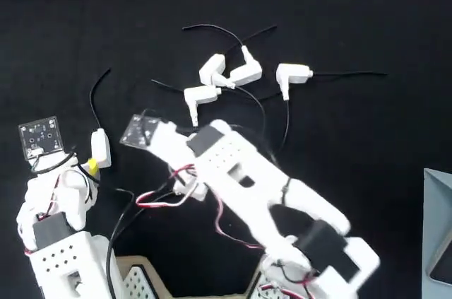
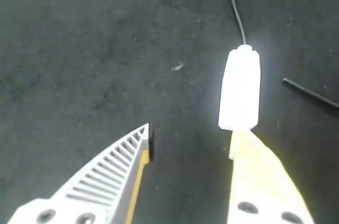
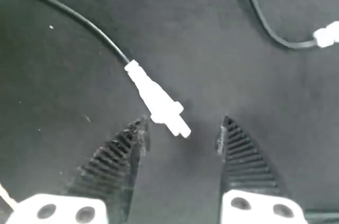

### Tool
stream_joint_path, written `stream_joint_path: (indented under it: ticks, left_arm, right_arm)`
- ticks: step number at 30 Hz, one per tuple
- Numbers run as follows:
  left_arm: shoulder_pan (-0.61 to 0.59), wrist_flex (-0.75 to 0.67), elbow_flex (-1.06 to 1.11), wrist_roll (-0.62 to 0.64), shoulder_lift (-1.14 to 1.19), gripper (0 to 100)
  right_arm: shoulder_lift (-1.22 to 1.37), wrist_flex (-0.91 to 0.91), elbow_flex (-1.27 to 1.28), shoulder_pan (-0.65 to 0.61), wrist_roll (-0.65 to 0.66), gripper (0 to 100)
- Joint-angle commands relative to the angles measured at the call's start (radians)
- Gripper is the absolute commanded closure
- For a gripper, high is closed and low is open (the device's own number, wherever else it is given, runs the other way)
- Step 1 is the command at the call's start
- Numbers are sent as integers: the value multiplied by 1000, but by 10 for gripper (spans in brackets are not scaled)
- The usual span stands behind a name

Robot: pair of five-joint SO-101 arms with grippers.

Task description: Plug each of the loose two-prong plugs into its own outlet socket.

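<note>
Plugs lie loose on the black cloth (image 1: 367, 16) as both of your arms sit low over the table. Your left gripper (image 2: 190, 133) has its jaws apart above the matte, lint-flecked fabric. One finger (image 2: 119, 163) is white ribbed plastic with a yellow edge. The other is a smooth pale-yellow wedge whose tip touches the near end of a white plug (image 2: 240, 89). That plug is a glossy, rounded block lying flat, and a thin black cord (image 2: 237, 7) leaves its far end. In the high view it sits at the left of the table, just ahead of your left arm and well apart from the other pieces.

Your right gripper (image 3: 184, 123) is also spread wide, its two black fingers toothed along their inner faces. A slim white connector (image 3: 156, 99), stepped with a small collar, lies slanted on the cloth with its tip between the fingertips. A second white connector end (image 3: 327, 34) sits farther off on a curving black lead.

Near the table's centre, beyond your right arm, a cluster of white blocky housings (image 1: 246, 73) lies among looping black wires. You cannot tell plug from socket there.
</note>
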Motion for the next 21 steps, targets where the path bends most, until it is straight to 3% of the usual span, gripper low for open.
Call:
stream_joint_path:
  ticks: [1, 16, 21]
  left_arm:
    - [-5, -15, -5, 6, -6, 755]
    - [-4, -15, -5, 6, -5, 755]
    - [-4, -15, -5, 6, -5, 755]
  right_arm:
    - [74, -17, -73, -71, -14, 789]
    - [237, -64, -84, -63, -6, 799]
    - [236, -44, -90, -63, 0, 953]
